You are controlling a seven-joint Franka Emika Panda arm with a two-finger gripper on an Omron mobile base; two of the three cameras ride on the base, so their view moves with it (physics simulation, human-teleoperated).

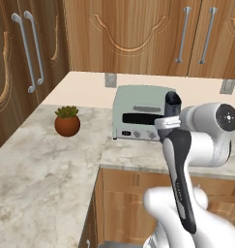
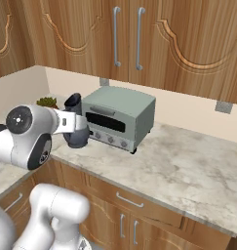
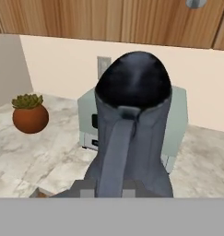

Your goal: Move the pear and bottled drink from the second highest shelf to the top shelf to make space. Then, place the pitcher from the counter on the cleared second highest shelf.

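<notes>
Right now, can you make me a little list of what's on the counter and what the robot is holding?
held: pitcher, dark gray, lifted in front of the toaster oven
hand: at the pitcher's middle, appears shut on it
toaster oven: pale green, on the counter by the wall
potted plant: left of the oven, on the counter
cabinets: wooden, above the counter

Marbled counter (image 1: 51, 164), potted plant (image 1: 67, 121) left of toaster oven (image 1: 138, 114), pitcher (image 1: 173, 104) top behind white arm

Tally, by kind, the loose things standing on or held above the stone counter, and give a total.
Pitchers: 1, the pitcher, held at the pincer
Toaster ovens: 1, the toaster oven
Potted plants: 1, the potted plant
Total: 3
</notes>
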